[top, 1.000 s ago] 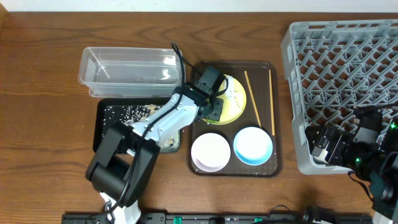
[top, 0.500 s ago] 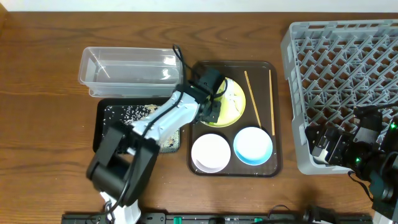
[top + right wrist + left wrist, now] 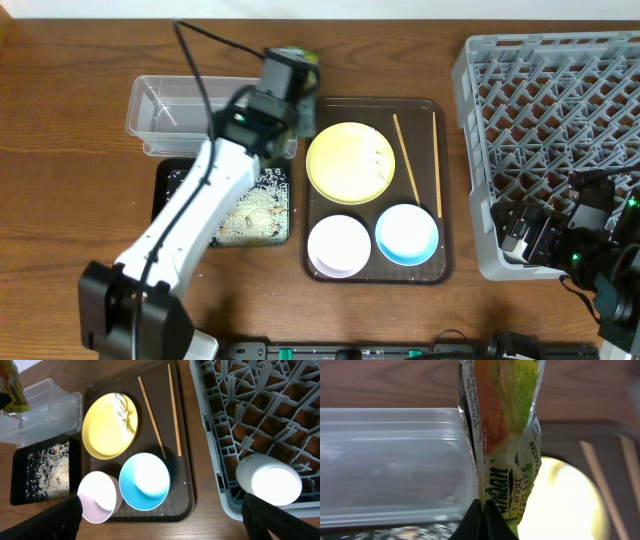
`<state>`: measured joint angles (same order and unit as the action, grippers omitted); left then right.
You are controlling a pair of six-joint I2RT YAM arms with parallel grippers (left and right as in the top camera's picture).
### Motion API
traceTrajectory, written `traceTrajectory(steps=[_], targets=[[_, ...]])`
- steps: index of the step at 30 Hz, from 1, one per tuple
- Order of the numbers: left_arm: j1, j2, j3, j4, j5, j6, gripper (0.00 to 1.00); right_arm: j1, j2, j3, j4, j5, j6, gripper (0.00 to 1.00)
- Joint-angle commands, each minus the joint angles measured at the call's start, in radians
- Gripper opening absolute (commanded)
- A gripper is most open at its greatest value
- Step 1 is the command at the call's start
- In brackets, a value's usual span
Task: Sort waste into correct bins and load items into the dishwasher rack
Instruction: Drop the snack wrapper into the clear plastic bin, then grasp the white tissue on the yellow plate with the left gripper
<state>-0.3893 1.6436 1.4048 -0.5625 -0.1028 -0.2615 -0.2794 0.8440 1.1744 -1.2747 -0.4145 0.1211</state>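
At the tub's right end, your left gripper (image 3: 482, 510) is clenched on one edge of the crinkly green-and-orange wrapper (image 3: 502, 425), held over the rim of the clear plastic tub (image 3: 390, 460). Just beside it, the brown tray (image 3: 372, 272) carries the round yellow plate (image 3: 350, 162), two thin wooden chopsticks (image 3: 407, 160), a white bowl (image 3: 338, 243) and a blue bowl (image 3: 407, 233). Your right gripper (image 3: 161, 510) sits spread and empty by the grey lattice rack (image 3: 560, 90).

The left gripper (image 3: 293, 66) hangs over the right end of the clear plastic rectangular tub (image 3: 190, 115), a small green-and-orange snack wrapper (image 3: 302, 53) at its fingertips. Just below the tub, the shallow black rectangular tray (image 3: 160, 190) carries whitish-beige rice scraps (image 3: 250, 210).
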Motion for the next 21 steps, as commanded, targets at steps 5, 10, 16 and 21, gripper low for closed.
traceTrajectory(steps=[5,10,16,21], targets=[[0.136,0.072,-0.004,-0.006,0.107,0.003,0.14,-0.007,0.002,0.008,0.000,-0.001,-0.010,0.99],[0.142,0.068,-0.002,0.002,0.116,-0.002,0.56,-0.007,0.002,0.008,0.000,-0.001,-0.010,0.99],[0.116,0.041,0.008,0.011,0.268,-0.024,0.61,-0.007,0.002,0.008,0.000,-0.001,-0.010,0.99],[0.015,0.066,0.006,0.022,0.342,-0.003,0.61,-0.007,0.002,0.008,0.001,-0.001,-0.010,0.99]])
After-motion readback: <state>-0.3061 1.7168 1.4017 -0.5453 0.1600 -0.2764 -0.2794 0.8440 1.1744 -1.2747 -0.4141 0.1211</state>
